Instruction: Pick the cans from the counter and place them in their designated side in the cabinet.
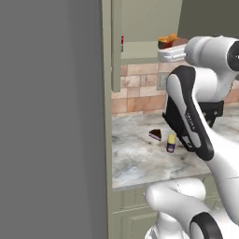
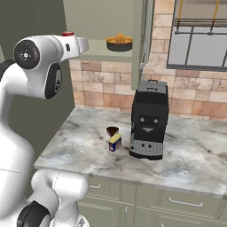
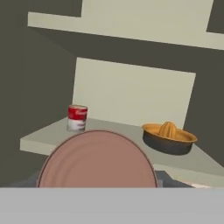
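A can's round pinkish-brown top (image 3: 97, 159) fills the bottom of the hand view and hides the fingertips. My gripper (image 2: 83, 45) is raised level with the cabinet shelf (image 3: 43, 139), in front of it, and shut on this can. Further in on the shelf's left stands a red and white can (image 3: 77, 118). The dark blue can with a yellow top (image 1: 171, 143) (image 2: 115, 142) stands upright on the marble counter (image 1: 135, 161) below, apart from the arm.
An orange juicer in a dark bowl (image 3: 169, 138) (image 2: 119, 42) sits on the shelf's right. A dark cake slice (image 2: 112, 131) lies beside the blue can. A black coffee machine (image 2: 148, 119) stands on the counter. The open cabinet door (image 1: 116, 46) hangs on the left.
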